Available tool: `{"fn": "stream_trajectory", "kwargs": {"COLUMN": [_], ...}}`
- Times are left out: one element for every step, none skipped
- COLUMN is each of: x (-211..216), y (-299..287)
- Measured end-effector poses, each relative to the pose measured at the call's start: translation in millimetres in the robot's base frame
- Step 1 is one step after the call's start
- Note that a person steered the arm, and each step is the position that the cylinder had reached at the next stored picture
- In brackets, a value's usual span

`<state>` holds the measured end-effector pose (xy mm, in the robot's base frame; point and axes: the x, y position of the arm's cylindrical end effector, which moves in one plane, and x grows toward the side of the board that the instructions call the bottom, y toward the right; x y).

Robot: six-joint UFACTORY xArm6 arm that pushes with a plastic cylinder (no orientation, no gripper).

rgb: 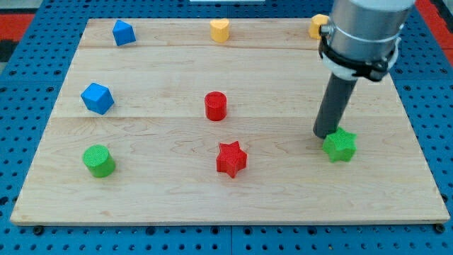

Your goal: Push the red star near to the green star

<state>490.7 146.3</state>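
Observation:
The red star (231, 158) lies on the wooden board (163, 198) a little below the middle. The green star (340, 145) lies to its right, well apart from it. My tip (325, 134) stands at the green star's upper left edge, touching or nearly touching it, far to the right of the red star. The rod rises from there to the grey arm at the view's top right.
A red cylinder (216, 106) stands just above the red star. A green cylinder (98, 161) is at the lower left. Two blue blocks (97, 98) (124, 32) are at the left. A yellow heart (220, 30) and a yellow block (318, 26) sit along the top edge.

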Motion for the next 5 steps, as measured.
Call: {"fn": "stream_trajectory", "kwargs": {"x": [-4.7,-7.0,-7.1,-7.4,-6.1], "y": [-3.0,-53.9,-106.8,-148.3,-182.0]}}
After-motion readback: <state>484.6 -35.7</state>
